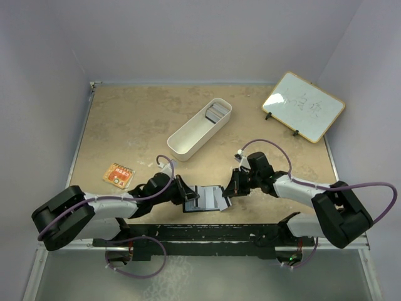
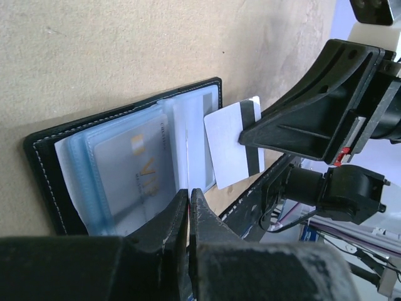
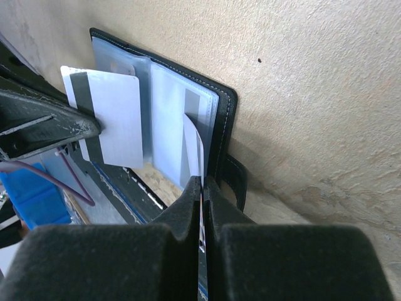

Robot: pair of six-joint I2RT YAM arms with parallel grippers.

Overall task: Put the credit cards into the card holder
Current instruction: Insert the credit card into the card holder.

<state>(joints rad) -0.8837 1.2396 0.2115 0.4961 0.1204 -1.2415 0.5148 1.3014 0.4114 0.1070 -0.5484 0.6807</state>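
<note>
Left hand (image 2: 189, 195) and right hand (image 3: 202, 183), both pinched shut, meet at the sleeves of one open card holder (image 2: 41, 145) on the tabletop (image 2: 125, 37); one sleeved card (image 2: 131, 172), one white striped card (image 2: 225, 147) in each hand.

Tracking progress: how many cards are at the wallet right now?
3 clearly: a sleeved card on the open page of the wallet, and a white striped card in each hand. More may be hidden inside.
</note>
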